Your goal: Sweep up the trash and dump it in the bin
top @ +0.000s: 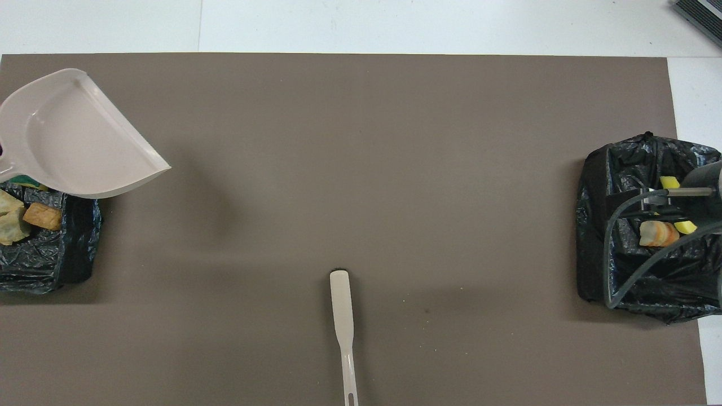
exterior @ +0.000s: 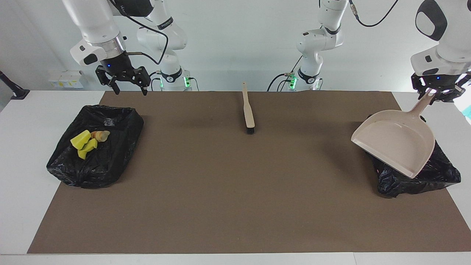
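Gripping the beige dustpan (exterior: 395, 145) by its handle with the left end effector (exterior: 433, 92), fingers closed on the handle, up in the air over the black-lined bin (exterior: 438, 175) at the left arm's end of the counter (exterior: 22, 121). Tilting the pan, nothing showing inside it. Lying in that bin, below the pan: tan-orange lumps (top: 42, 216) and a green-backed sponge edge (top: 22, 180), well under the left end effector. Hanging with fingers spread apart and holding nothing, the right end effector (exterior: 127, 85), over the rim of the other bin (exterior: 121, 140). Resting in that bin, below the right end effector: yellow sponge chunks (exterior: 84, 143) and a bread-like lump (exterior: 101, 135). Lying on the brown mat (exterior: 235, 191) between the bins, the brush (exterior: 248, 110), untouched.
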Available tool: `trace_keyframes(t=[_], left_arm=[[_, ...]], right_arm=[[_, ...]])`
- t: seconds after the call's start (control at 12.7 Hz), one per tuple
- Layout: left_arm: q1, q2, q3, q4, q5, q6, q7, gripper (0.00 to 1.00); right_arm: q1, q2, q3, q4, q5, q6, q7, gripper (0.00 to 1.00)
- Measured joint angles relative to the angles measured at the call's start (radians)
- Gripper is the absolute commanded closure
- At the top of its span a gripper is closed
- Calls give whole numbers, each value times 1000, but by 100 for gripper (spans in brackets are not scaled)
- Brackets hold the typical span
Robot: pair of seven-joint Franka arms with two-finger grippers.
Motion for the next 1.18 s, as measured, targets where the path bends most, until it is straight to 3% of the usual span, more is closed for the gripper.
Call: trace_keyframes(t=[0.24, 0.47, 0.63, 0.95, 1.18], left_arm=[[-122, -10, -8, -54, -118, 25, -174, 100], [-267, -14, -14, -160, -204, 217, -266, 100], [-356, -14, -15, -219, -223, 279, -379, 100], [-570, 24, -16, -305, -228, 495, -904, 100], [-688, 144, -16, -316, -229, 674, -1318, 100]], right_arm=[[-8, 5, -3, 20, -7, -11, 0, 0], [-13, 27, -6, 73, -9, -64, 0, 0], [2, 36, -32, 87, -9, -65, 0, 0], [36, 38, -77, 90, -9, -65, 0, 0], [41, 38, -77, 90, -9, -65, 0, 0]])
